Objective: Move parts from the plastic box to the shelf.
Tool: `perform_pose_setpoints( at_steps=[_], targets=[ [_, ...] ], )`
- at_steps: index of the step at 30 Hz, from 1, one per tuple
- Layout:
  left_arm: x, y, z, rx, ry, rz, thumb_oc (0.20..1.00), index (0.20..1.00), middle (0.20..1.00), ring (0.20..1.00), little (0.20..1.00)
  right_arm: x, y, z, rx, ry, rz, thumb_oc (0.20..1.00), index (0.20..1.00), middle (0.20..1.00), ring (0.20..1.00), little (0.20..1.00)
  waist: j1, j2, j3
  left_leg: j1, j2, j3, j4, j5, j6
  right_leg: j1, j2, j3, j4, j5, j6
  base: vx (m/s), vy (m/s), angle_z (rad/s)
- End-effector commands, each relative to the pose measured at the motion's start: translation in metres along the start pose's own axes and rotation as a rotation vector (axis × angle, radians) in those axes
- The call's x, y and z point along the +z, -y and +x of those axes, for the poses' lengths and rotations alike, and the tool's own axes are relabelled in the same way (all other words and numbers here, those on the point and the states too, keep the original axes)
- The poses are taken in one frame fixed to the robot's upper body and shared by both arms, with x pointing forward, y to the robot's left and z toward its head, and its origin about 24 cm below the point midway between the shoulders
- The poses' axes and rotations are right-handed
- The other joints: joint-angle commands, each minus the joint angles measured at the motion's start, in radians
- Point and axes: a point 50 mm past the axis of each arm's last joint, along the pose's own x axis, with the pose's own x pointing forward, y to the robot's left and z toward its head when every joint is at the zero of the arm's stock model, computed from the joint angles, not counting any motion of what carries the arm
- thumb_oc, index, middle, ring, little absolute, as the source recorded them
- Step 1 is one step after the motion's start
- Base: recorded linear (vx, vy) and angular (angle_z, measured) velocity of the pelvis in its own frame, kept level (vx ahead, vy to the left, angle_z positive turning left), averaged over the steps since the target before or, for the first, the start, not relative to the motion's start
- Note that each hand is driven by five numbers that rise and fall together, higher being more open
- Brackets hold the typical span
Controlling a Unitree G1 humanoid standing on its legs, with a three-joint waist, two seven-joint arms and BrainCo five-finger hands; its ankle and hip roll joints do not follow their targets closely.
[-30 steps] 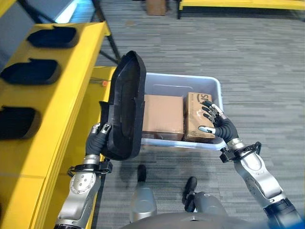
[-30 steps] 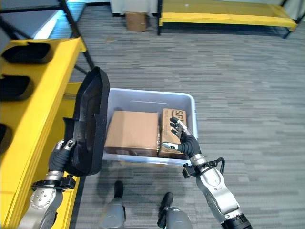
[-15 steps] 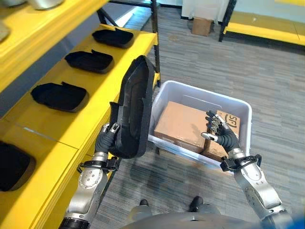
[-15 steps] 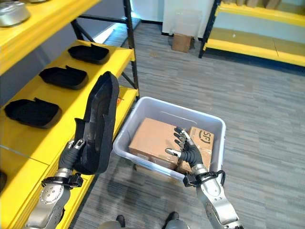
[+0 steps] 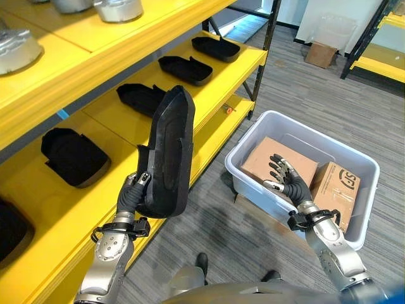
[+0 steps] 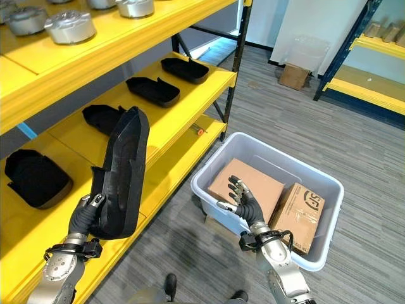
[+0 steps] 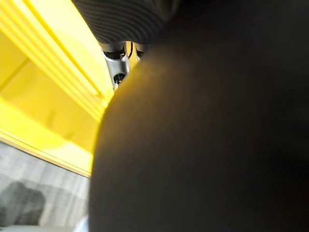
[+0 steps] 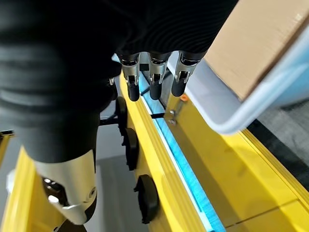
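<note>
My left hand (image 5: 131, 194) is shut on a long black moulded part (image 5: 168, 152) and holds it upright in front of the yellow shelf (image 5: 212, 117). From the left wrist that black part (image 7: 217, 145) sits right against the camera. Several similar black parts (image 5: 73, 155) (image 5: 185, 68) lie in a row on the shelf's middle board. The grey plastic box (image 5: 297, 125) stands on a brown support to the right, with two cardboard boxes (image 5: 278, 166) inside. My right hand (image 5: 288, 183) hovers open by the box's near wall, its fingers (image 8: 152, 82) straight and holding nothing.
Round metal parts (image 5: 117, 7) (image 5: 16, 47) sit on the upper shelf board. A black shelf post (image 5: 264, 54) rises behind the plastic box. A small cardboard box (image 5: 321, 54) stands on the grey floor at the back, beside another yellow rack (image 5: 386, 63).
The camera has swung towards the shelf, so more boards and parts show and the plastic box sits further right. My left hand keeps the black part upright; my right hand stays open.
</note>
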Motion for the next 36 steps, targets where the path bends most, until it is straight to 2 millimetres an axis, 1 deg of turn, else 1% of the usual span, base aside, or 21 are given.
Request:
perform_pose_setpoints(
  at_steps=[1, 2, 3, 5, 6, 7, 8, 9, 11, 16, 19, 23, 24, 28, 29, 30, 31, 32, 33, 35, 36],
  targets=[
    [0.054, 0.001, 0.016, -0.026, 0.276, 0.033, 0.200, 0.200, 0.200, 0.200, 0.200, 0.024, -0.015, 0.010, 0.106, 0.115, 0.002, 1.000, 1.000, 1.000, 1.000, 1.000, -0.044, 0.037, 0.004, 0.110, 0.010, 0.006, -0.099, -0.047, 0.017, -0.128, 0.144, 0.333, -0.016, 0.021, 0.020, -0.11, 0.260, 0.52],
    [0.054, 0.003, 0.017, -0.039, 0.275, 0.038, 0.200, 0.200, 0.200, 0.200, 0.200, 0.022, -0.013, 0.006, 0.112, 0.100, 0.000, 1.000, 1.000, 1.000, 1.000, 1.000, -0.054, 0.034, 0.002, 0.110, 0.004, -0.002, -0.111, -0.032, 0.021, -0.129, 0.192, 0.384, 0.008, -0.011, 0.010, -0.07, 0.270, 0.73],
    [0.053, 0.007, 0.016, -0.059, 0.269, 0.053, 0.200, 0.200, 0.200, 0.200, 0.200, 0.019, -0.009, 0.000, 0.114, 0.081, -0.011, 1.000, 1.000, 1.000, 1.000, 1.000, -0.058, 0.025, -0.009, 0.101, -0.005, -0.010, -0.130, -0.004, 0.028, -0.111, 0.256, 0.369, 0.056, -0.068, -0.028, -0.06, 0.159, 0.91],
    [0.051, 0.009, 0.016, -0.070, 0.255, 0.054, 0.200, 0.200, 0.200, 0.200, 0.200, 0.016, -0.006, -0.003, 0.107, 0.067, -0.013, 1.000, 1.000, 1.000, 1.000, 1.000, -0.065, 0.013, -0.020, 0.102, -0.012, -0.017, -0.146, 0.019, 0.030, -0.089, 0.307, 0.369, 0.127, -0.136, -0.049, -0.05, 0.084, 0.51],
    [0.051, 0.009, 0.016, -0.070, 0.256, 0.054, 0.200, 0.200, 0.200, 0.200, 0.200, 0.016, -0.006, -0.003, 0.107, 0.068, -0.013, 1.000, 1.000, 1.000, 1.000, 1.000, -0.065, 0.013, -0.022, 0.098, -0.012, -0.017, -0.147, 0.021, 0.030, -0.092, 0.307, 0.368, 0.127, -0.134, -0.049, -0.06, 0.034, -0.06],
    [0.049, 0.012, 0.018, -0.079, 0.250, 0.053, 0.200, 0.200, 0.200, 0.200, 0.200, 0.016, -0.004, -0.002, 0.100, 0.074, -0.008, 1.000, 1.000, 1.000, 1.000, 1.000, -0.073, 0.001, -0.031, 0.089, -0.019, -0.030, -0.143, 0.033, 0.029, -0.086, 0.374, 0.446, 0.165, -0.170, -0.049, -0.05, 0.016, -0.07],
    [0.049, 0.012, 0.018, -0.079, 0.251, 0.053, 0.200, 0.200, 0.200, 0.200, 0.200, 0.017, -0.004, -0.002, 0.099, 0.075, -0.008, 1.000, 1.000, 1.000, 1.000, 1.000, -0.071, 0.001, -0.034, 0.084, -0.019, -0.029, -0.142, 0.035, 0.028, -0.090, 0.375, 0.446, 0.163, -0.166, -0.049, -0.10, 0.013, 0.03],
    [0.048, 0.013, 0.018, -0.088, 0.246, 0.065, 0.200, 0.200, 0.200, 0.200, 0.200, 0.016, -0.002, -0.002, 0.088, 0.075, -0.005, 1.000, 1.000, 1.000, 1.000, 1.000, -0.077, -0.007, -0.043, 0.072, -0.027, -0.040, -0.142, 0.048, 0.027, -0.076, 0.407, 0.505, 0.146, -0.173, -0.058, -0.17, -0.022, 0.07],
    [0.045, 0.014, 0.015, -0.085, 0.235, 0.061, 0.200, 0.200, 0.200, 0.200, 0.200, 0.018, -0.003, -0.001, 0.085, 0.085, 0.001, 1.000, 1.000, 1.000, 1.000, 1.000, -0.065, -0.017, -0.058, 0.051, -0.034, -0.031, -0.148, 0.069, 0.021, -0.017, 0.400, 0.514, 0.029, -0.175, -0.077, -0.18, -0.035, 0.11],
    [0.042, 0.011, 0.011, -0.064, 0.225, 0.025, 0.200, 0.200, 0.200, 0.200, 0.200, 0.025, -0.005, 0.003, 0.116, 0.106, -0.020, 1.000, 1.000, 1.000, 1.000, 1.000, -0.042, -0.017, -0.057, -0.010, -0.026, -0.008, -0.135, 0.114, -0.001, 0.021, 0.407, 0.521, -0.067, -0.158, -0.098, -0.21, -0.099, -0.06],
    [0.042, 0.011, 0.007, -0.070, 0.230, 0.002, 0.200, 0.200, 0.200, 0.200, 0.200, 0.032, -0.005, 0.010, 0.136, 0.125, -0.065, 1.000, 1.000, 1.000, 1.000, 1.000, -0.011, -0.014, -0.018, -0.102, -0.035, -0.021, 0.005, 0.113, -0.031, 0.047, 0.395, 0.487, -0.139, -0.132, -0.106, -0.21, -0.116, 0.00],
    [0.038, 0.011, 0.004, -0.074, 0.211, -0.005, 0.200, 0.200, 0.200, 0.200, 0.200, 0.032, -0.003, 0.012, 0.133, 0.121, -0.087, 1.000, 1.000, 1.000, 1.000, 1.000, 0.005, -0.007, 0.009, -0.132, -0.044, -0.044, 0.063, 0.115, -0.059, 0.061, 0.392, 0.467, -0.169, -0.116, -0.113, -0.15, -0.087, 0.37],
    [0.035, 0.007, 0.002, -0.054, 0.195, -0.012, 0.200, 0.200, 0.200, 0.200, 0.200, 0.033, -0.002, 0.012, 0.120, 0.126, -0.074, 1.000, 1.000, 1.000, 1.000, 1.000, 0.007, -0.011, 0.018, -0.131, -0.022, -0.022, 0.115, 0.079, -0.066, 0.053, 0.364, 0.438, -0.176, -0.101, -0.114, -0.14, -0.048, 0.27],
    [0.033, 0.004, 0.002, -0.038, 0.184, -0.006, 0.200, 0.200, 0.200, 0.200, 0.200, 0.030, -0.002, 0.010, 0.113, 0.117, -0.055, 1.000, 1.000, 1.000, 1.000, 1.000, 0.000, -0.019, 0.007, -0.103, 0.022, 0.001, 0.149, 0.034, -0.060, 0.038, 0.339, 0.411, -0.174, -0.086, -0.114, -0.09, -0.040, 0.73],
    [0.031, 0.002, 0.003, -0.017, 0.175, -0.010, 0.200, 0.200, 0.200, 0.200, 0.200, 0.020, 0.001, 0.007, 0.088, 0.076, -0.045, 1.000, 1.000, 1.000, 1.000, 1.000, -0.014, -0.012, -0.010, 0.004, 0.111, 0.031, 0.140, 0.012, -0.068, 0.031, 0.321, 0.369, -0.163, -0.094, -0.116, -0.08, -0.039, 0.26],
    [0.031, 0.002, 0.003, -0.017, 0.176, -0.010, 0.200, 0.200, 0.200, 0.200, 0.200, 0.020, 0.001, 0.007, 0.088, 0.077, -0.045, 1.000, 1.000, 1.000, 1.000, 1.000, -0.015, -0.012, -0.010, 0.004, 0.110, 0.030, 0.136, 0.016, -0.068, 0.029, 0.320, 0.368, -0.163, -0.093, -0.116, -0.08, 0.011, 0.76],
    [0.031, 0.005, 0.005, -0.013, 0.176, -0.033, 0.200, 0.200, 0.200, 0.200, 0.200, 0.015, 0.002, 0.006, 0.073, 0.056, -0.039, 1.000, 1.000, 1.000, 1.000, 1.000, -0.033, 0.005, -0.027, 0.084, 0.192, 0.064, 0.097, 0.038, -0.086, 0.021, 0.311, 0.330, -0.163, -0.105, -0.113, -0.05, 0.060, 0.96],
    [0.032, 0.006, 0.007, -0.006, 0.180, -0.040, 0.200, 0.200, 0.200, 0.200, 0.200, 0.015, 0.003, 0.006, 0.065, 0.055, -0.042, 1.000, 1.000, 1.000, 1.000, 1.000, -0.045, 0.014, -0.036, 0.111, 0.237, 0.073, 0.070, 0.068, -0.099, 0.014, 0.305, 0.312, -0.168, -0.105, -0.111, -0.10, 0.123, 1.05],
    [0.034, 0.007, 0.012, -0.003, 0.190, -0.044, 0.200, 0.200, 0.200, 0.200, 0.200, 0.015, 0.006, 0.004, 0.042, 0.052, -0.040, 1.000, 1.000, 1.000, 1.000, 1.000, -0.066, 0.033, -0.052, 0.146, 0.303, 0.085, 0.018, 0.134, -0.123, -0.003, 0.297, 0.282, -0.172, -0.105, -0.108, -0.08, 0.090, 0.74],
    [0.034, 0.007, 0.012, -0.003, 0.190, -0.044, 0.200, 0.200, 0.200, 0.200, 0.200, 0.015, 0.006, 0.004, 0.042, 0.053, -0.040, 1.000, 1.000, 1.000, 1.000, 1.000, -0.068, 0.032, -0.055, 0.142, 0.301, 0.082, 0.013, 0.141, -0.122, -0.007, 0.295, 0.279, -0.173, -0.102, -0.109, -0.06, 0.067, 0.78],
    [0.037, 0.010, 0.016, -0.002, 0.199, -0.047, 0.200, 0.200, 0.200, 0.200, 0.200, 0.016, 0.012, 0.003, 0.002, 0.060, -0.035, 1.000, 1.000, 1.000, 1.000, 1.000, -0.085, 0.052, -0.062, 0.157, 0.348, 0.086, -0.015, 0.193, -0.147, -0.016, 0.286, 0.254, -0.177, -0.100, -0.104, -0.08, 0.104, 0.83]
  ],
)
